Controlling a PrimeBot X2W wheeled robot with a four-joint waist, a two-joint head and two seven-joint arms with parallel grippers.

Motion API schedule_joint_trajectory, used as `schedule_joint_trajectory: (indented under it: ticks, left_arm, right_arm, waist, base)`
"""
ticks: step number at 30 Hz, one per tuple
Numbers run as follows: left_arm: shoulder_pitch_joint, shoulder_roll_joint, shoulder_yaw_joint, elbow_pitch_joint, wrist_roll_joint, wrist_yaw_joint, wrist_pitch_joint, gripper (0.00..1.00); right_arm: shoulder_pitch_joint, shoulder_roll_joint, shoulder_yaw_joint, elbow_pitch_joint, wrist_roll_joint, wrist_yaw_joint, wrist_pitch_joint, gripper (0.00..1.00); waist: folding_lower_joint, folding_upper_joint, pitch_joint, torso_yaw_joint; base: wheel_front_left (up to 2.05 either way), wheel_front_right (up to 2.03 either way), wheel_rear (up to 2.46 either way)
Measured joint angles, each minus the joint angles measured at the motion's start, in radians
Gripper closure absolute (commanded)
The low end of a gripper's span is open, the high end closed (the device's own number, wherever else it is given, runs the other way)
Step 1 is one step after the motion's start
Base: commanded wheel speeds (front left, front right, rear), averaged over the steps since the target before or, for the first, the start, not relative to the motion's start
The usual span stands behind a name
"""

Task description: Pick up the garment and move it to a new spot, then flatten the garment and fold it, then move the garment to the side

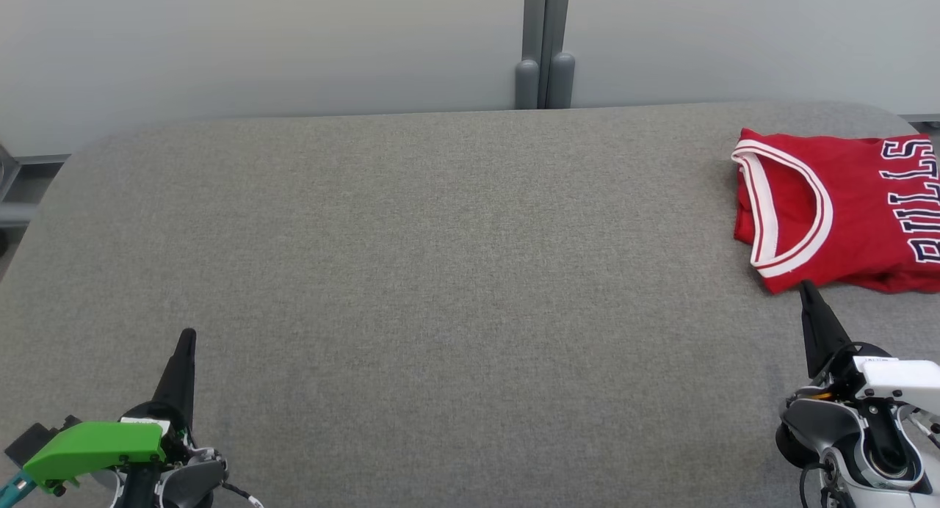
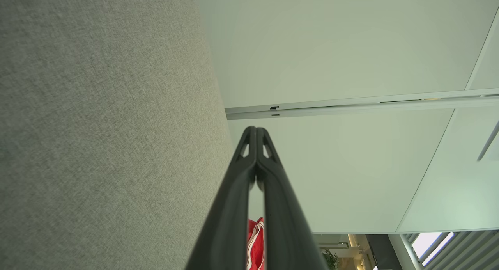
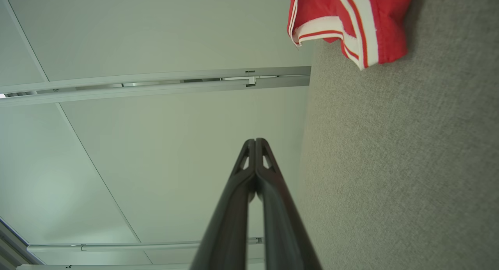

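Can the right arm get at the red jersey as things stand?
Probably yes. The right gripper, shut, points at the jersey from just short of it, with bare grey tabletop between them and nothing in the way. It must open first.

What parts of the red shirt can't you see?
- Head view: the red shirt runs off the right edge, so its lettering and far side are cut off.
- Left wrist view: the left gripper hides most of it.
- Right wrist view: the top edge cuts it off.
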Motion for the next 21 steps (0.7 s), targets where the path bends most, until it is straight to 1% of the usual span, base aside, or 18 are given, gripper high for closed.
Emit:
schedule_joint_trajectory:
  ticks: [15,17,21]
  left_arm:
    - [0.0,0.0,0.001,0.0,0.0,0.0,0.0,1.0]
    - [0.0,0.0,0.002,0.0,0.0,-0.007,0.0,1.0]
    - [0.0,0.0,0.002,-0.001,0.0,-0.007,0.0,1.0]
  right_arm:
    - [0.0,0.0,0.0,-0.003,0.0,0.0,0.0,1.0]
    - [0.0,0.0,0.0,-0.003,0.0,0.0,0.0,1.0]
    - [0.0,0.0,0.0,-0.003,0.0,0.0,0.0,1.0]
  waist:
    - [0.0,0.0,0.0,0.0]
    - [0.0,0.0,0.0,0.0]
    - [0.0,0.0,0.0,0.0]
  base:
    - [0.0,0.0,0.0]
    - [0.0,0.0,0.0]
    - [0.0,0.0,0.0]
